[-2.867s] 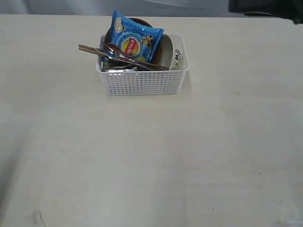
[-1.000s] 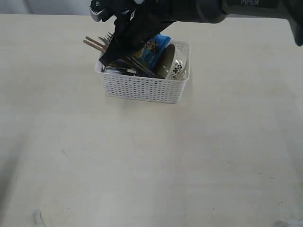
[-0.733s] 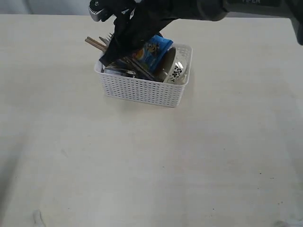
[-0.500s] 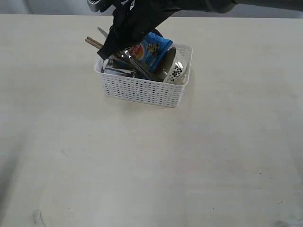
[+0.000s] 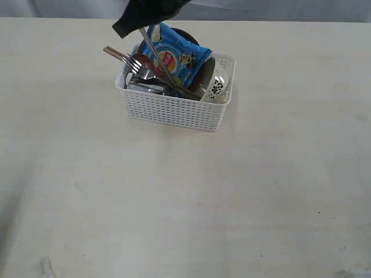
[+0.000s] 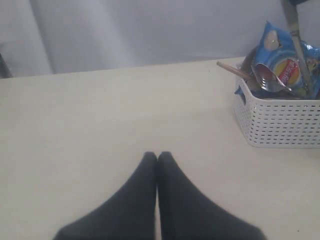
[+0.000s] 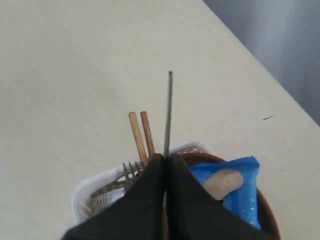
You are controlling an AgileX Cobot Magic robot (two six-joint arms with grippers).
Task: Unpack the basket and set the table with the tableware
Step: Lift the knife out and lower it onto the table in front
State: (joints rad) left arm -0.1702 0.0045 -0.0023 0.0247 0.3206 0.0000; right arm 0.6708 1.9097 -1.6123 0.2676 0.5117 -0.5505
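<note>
The white basket (image 5: 174, 108) stands on the table (image 5: 185, 197) toward the back. My right gripper (image 5: 139, 24) hangs over the basket's left end, shut on a steel knife (image 5: 155, 57). The knife slants steeply, its lower end still down among the basket's contents. From the right wrist, the knife (image 7: 169, 110) shows edge-on past the gripper (image 7: 165, 157). A fork (image 5: 133, 62) and wooden chopsticks (image 5: 115, 54) poke over the left rim. An off-white bowl (image 5: 212, 75) stands on edge at the right end. My left gripper (image 6: 157, 156) is shut and empty, well above bare table.
A blue chip bag (image 5: 173, 53) leans in the basket in front of a red-brown plate (image 5: 186, 35). A shiny steel cup (image 5: 148, 88) lies low inside. The tabletop spreads wide to the left, right and front of the basket.
My right gripper has risen over the basket, lifting the knife's upper end with it. The fork has come into view. The basket has hardly shifted.
</note>
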